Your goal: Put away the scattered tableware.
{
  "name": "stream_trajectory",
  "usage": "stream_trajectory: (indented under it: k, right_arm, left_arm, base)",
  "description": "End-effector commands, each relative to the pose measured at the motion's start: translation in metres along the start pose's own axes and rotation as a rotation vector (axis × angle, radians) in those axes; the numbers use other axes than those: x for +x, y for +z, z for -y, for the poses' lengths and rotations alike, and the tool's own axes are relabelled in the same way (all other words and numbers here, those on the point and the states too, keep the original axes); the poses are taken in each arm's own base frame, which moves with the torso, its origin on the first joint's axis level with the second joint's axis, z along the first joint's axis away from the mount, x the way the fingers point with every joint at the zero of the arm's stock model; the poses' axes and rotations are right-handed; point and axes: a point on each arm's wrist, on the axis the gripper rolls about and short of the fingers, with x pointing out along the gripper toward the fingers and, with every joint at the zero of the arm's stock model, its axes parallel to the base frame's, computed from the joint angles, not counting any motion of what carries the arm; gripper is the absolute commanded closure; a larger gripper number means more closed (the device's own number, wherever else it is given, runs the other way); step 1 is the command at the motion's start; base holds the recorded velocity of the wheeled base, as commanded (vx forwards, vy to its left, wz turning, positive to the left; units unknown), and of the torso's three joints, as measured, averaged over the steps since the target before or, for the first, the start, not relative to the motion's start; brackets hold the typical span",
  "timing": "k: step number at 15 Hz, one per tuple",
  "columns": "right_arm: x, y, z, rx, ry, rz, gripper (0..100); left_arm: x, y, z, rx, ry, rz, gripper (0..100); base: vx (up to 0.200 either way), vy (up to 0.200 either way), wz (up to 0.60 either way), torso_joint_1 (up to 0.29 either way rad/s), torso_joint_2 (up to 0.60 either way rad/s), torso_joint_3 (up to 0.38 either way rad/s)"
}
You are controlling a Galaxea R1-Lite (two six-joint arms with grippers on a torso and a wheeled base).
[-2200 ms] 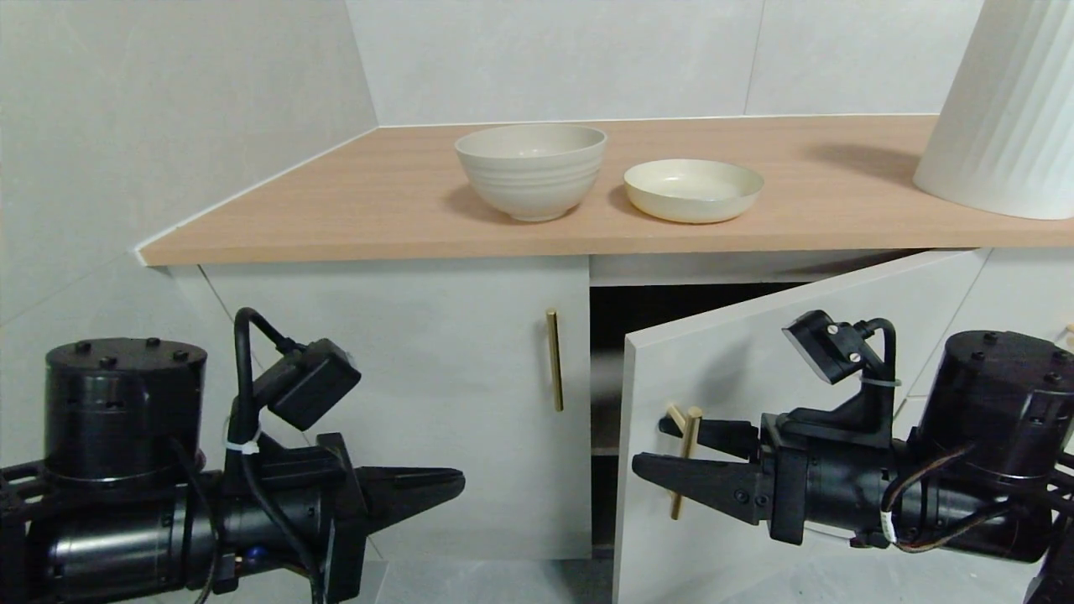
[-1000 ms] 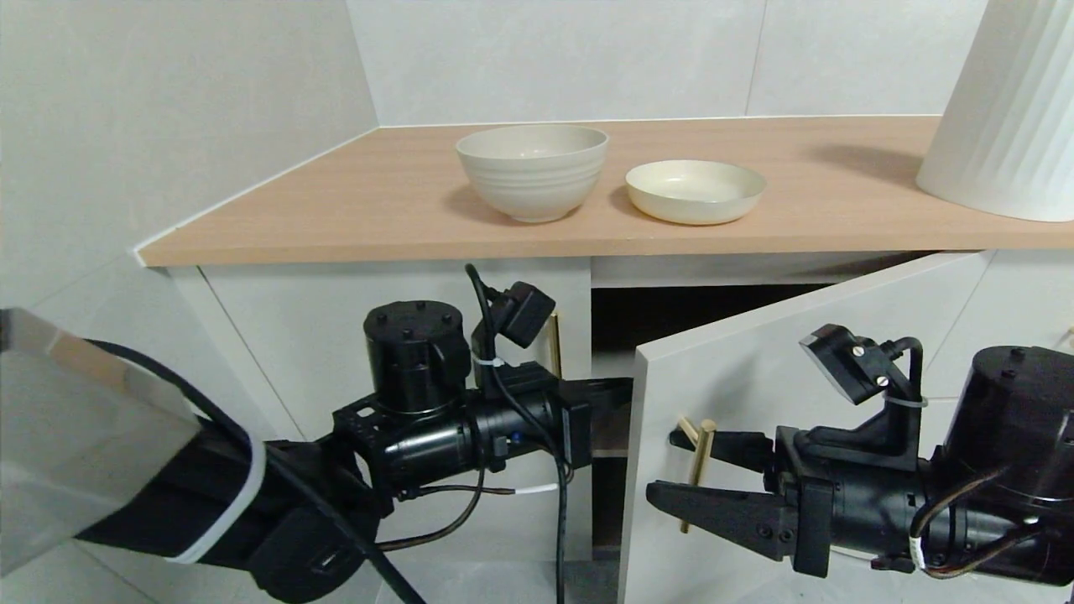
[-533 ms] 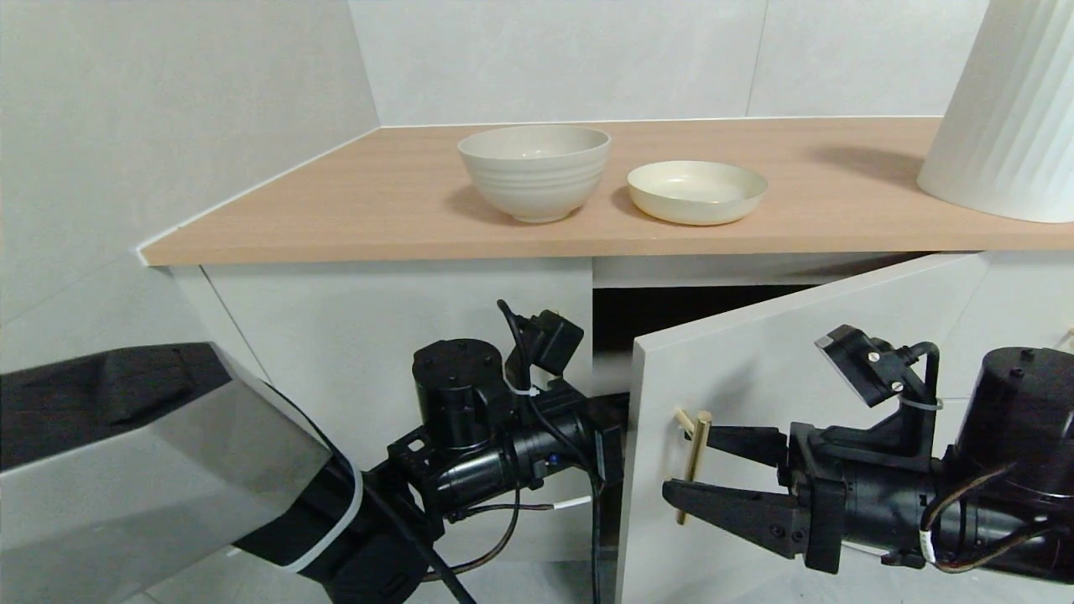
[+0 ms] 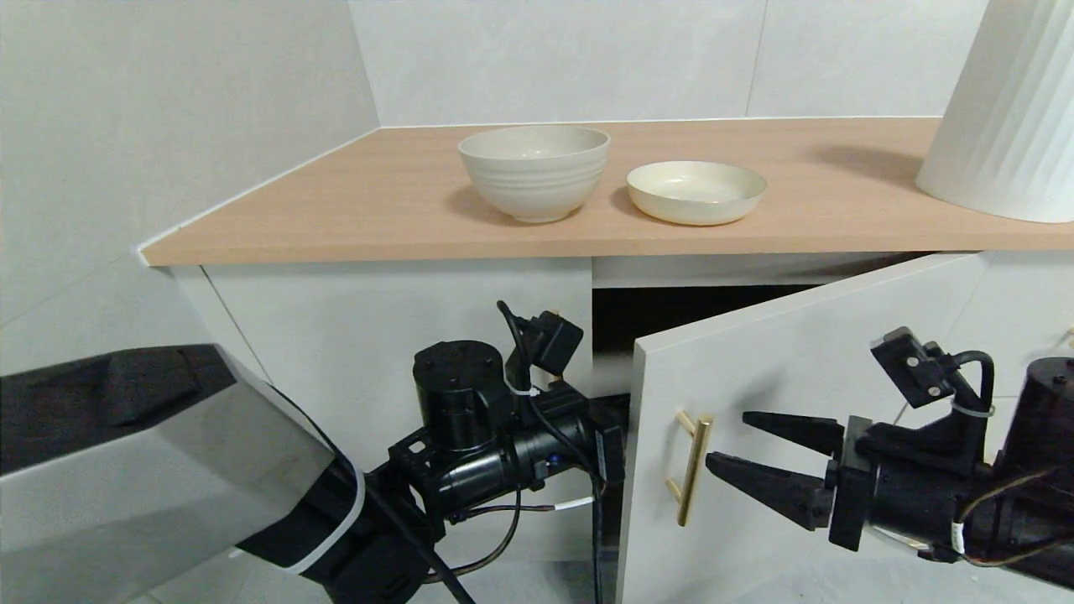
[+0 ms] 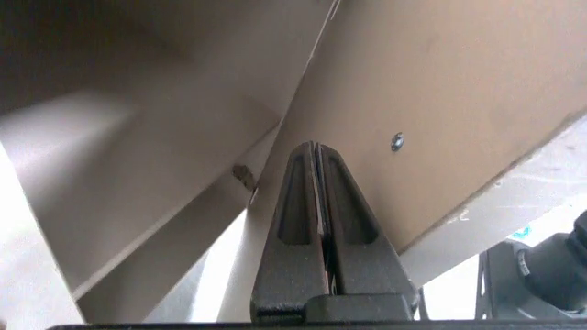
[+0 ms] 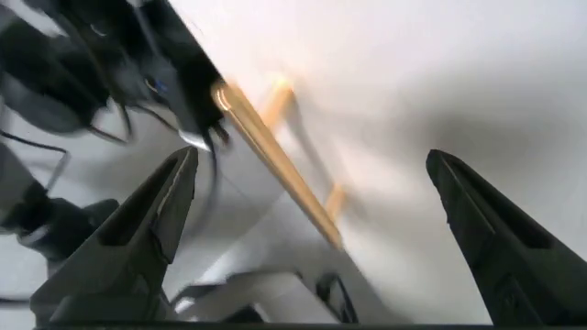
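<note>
Cream bowl (image 4: 534, 172) upright on the wooden worktop (image 4: 336, 210), shallow cream dish (image 4: 696, 191) just beside it on the right, not touching. Below, white cabinet door (image 4: 780, 352) ajar, brass handle (image 4: 690, 470) on its front. Right end effector (image 4: 727, 438) spread wide just short of that handle, gripping nothing. Left end effector (image 5: 315, 148) pressed fully closed, empty, poking into the gap behind the door's free edge, close to the inner face. White ribbed vessel (image 4: 1007, 109) at the worktop's far right end.

No writing, label or number can be read.
</note>
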Motion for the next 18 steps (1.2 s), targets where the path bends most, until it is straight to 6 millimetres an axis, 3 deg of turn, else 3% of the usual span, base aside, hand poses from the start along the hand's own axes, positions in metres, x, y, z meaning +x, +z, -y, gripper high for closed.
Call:
stream_trajectory:
  k: [1, 5, 7, 13, 18]
  right_arm:
    - [-0.029, 0.007, -0.014, 0.007, -0.044, -0.005, 0]
    - [-0.048, 0.01, -0.034, -0.009, -0.342, -0.09, 0]
    - [-0.057, 0.01, -0.051, -0.031, -0.277, -0.083, 0]
    - [-0.061, 0.007, -0.053, -0.023, -0.203, -0.113, 0]
    - [-0.062, 0.003, -0.053, -0.023, -0.177, -0.134, 0]
  left_arm:
    - [-0.004, 0.008, 0.004, -0.002, 0.008, -0.002, 100]
    - [0.004, 0.021, 0.007, -0.001, 0.002, -0.006, 100]
    - [0.008, 0.022, 0.011, 0.002, -0.01, -0.013, 100]
    - [0.005, 0.019, 0.019, 0.0, -0.024, -0.028, 100]
    - [0.006, 0.018, 0.023, 0.002, -0.035, -0.029, 100]
  base:
    - [0.0, 0.0, 0.0, 0.0, 0.0, 0.0]
    - [0.0, 0.0, 0.0, 0.0, 0.0, 0.0]
    - [0.0, 0.0, 0.0, 0.0, 0.0, 0.0]
    - [0.0, 0.0, 0.0, 0.0, 0.0, 0.0]
    - [-0.2, 0.0, 0.0, 0.004, 0.0, 0.003]
